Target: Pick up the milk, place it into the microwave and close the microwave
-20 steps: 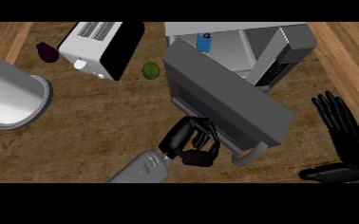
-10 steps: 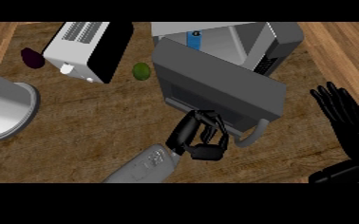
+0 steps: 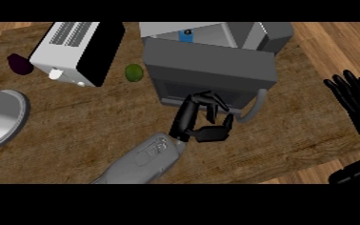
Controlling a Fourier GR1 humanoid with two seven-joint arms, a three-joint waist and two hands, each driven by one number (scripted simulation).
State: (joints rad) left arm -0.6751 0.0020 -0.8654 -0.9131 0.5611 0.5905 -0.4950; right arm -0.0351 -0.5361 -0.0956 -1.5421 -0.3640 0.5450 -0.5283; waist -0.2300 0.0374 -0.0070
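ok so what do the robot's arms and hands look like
The left forearm is a smooth, rounded grey shell with faint panel seams. The left hand is all black, with slim fingers and a thumb. The right hand is the same black; its forearm is out of view. No cables show.

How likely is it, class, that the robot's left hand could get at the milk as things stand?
Probably not. The milk sits inside the microwave, and the nearly closed door stands between it and the left hand, which is at the door's outer face.
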